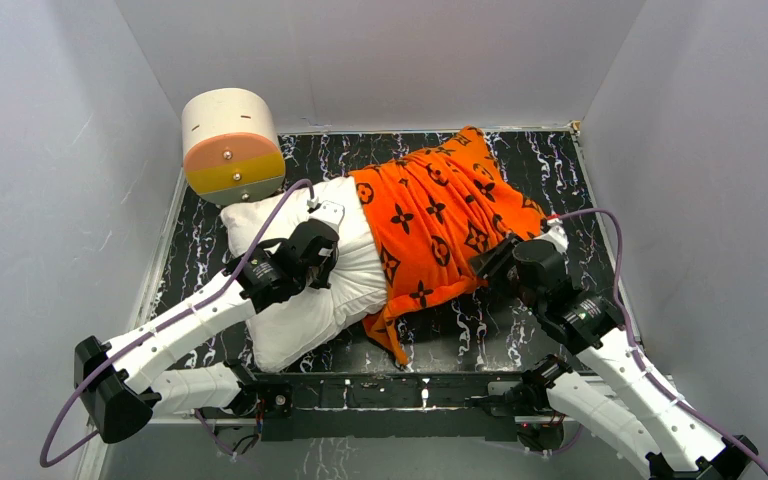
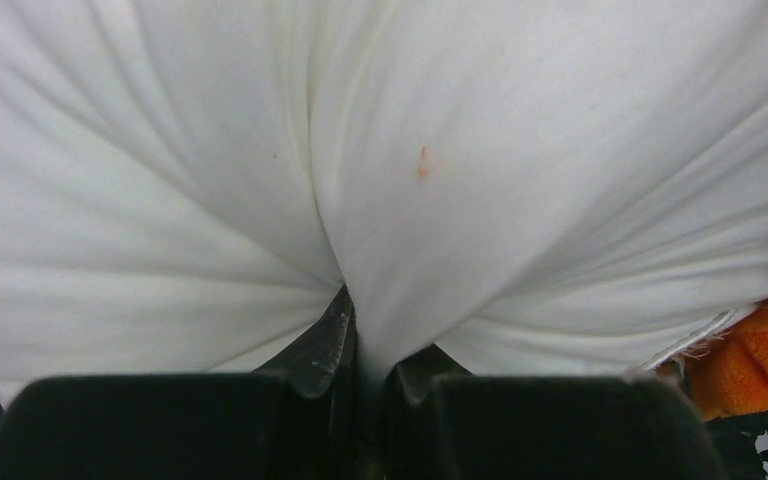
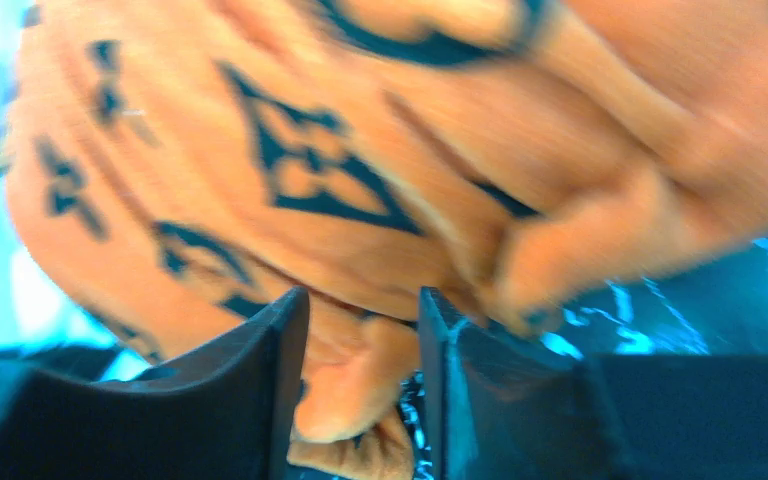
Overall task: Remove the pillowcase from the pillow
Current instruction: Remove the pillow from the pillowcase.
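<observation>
**A:** Where is the pillowcase?

**B:** The orange pillowcase (image 1: 435, 215) covers the right half of the white pillow (image 1: 305, 315), which lies on the black marbled floor (image 1: 470, 335). The left half is bare.

**A:** And your jaws?

**B:** My left gripper (image 2: 365, 345) is clamped on a pinch of pillow cloth. My right gripper (image 3: 360, 340) has a pillowcase fold between parted jaws. I cannot tell whether they press it.

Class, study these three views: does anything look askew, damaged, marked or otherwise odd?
The pillowcase is askew: bunched over only the right half of the pillow, one corner trailing onto the floor at the front. The pillow's white fabric also carries a small orange speck, seen in the left wrist view.
</observation>
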You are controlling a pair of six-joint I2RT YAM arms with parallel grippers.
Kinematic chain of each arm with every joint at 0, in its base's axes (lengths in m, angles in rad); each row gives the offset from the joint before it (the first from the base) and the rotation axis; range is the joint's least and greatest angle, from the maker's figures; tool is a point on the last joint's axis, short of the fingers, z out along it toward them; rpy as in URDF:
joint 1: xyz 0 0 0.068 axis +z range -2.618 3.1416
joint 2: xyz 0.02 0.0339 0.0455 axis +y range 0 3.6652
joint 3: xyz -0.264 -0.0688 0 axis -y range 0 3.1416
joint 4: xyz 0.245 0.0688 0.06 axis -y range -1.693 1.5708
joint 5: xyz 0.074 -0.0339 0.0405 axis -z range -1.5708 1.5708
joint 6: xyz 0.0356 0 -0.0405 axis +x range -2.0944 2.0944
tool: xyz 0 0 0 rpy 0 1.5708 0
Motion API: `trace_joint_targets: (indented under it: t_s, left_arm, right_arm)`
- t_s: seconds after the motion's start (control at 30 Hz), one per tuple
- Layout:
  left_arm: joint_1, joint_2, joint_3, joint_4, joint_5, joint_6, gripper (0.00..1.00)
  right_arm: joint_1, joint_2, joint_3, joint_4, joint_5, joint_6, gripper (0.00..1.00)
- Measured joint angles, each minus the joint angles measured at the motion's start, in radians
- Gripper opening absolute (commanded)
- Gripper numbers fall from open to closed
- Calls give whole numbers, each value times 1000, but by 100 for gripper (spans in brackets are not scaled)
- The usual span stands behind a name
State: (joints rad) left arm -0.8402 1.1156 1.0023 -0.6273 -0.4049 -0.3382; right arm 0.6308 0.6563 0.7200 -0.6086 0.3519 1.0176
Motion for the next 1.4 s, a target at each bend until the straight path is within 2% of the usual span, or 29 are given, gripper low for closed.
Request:
trace_joint_targets:
  t_s: [0.07,0.2,0.3,0.47,0.67,0.77,0.9,0.97,1.0,1.17,1.4]
  left_arm:
    - [10,0,-2,-3,2,13,0]
    - [18,7,3,-6,7,22,0]
    - [19,25,22,-16,10,24,0]
    - [19,66,56,-42,6,23,0]
    - [20,100,74,-53,-10,12,0]
    - [20,100,74,-54,-13,6,0]
    - [20,99,78,-62,-16,1,0]
    - [20,96,78,-63,-29,-3,0]
    - [21,92,77,-62,-37,-3,0]
    - [39,69,63,-41,-43,3,0]
    - [74,31,32,-8,15,42,0]
  right_arm:
    - [-9,-6,-8,80,-76,9,72]
    - [-8,-10,-122,361,-323,60,75]
    - [16,78,-141,425,-422,91,76]
    - [156,205,-134,425,-364,145,78]
    - [348,208,-135,425,-124,304,77]
    - [449,223,-146,453,-11,388,66]
    - [544,334,-118,434,130,465,20]
    - [579,396,-84,391,203,504,5]
    - [594,419,-64,360,245,533,1]
    - [620,424,-28,234,399,584,0]
    - [632,293,11,-188,558,870,0]
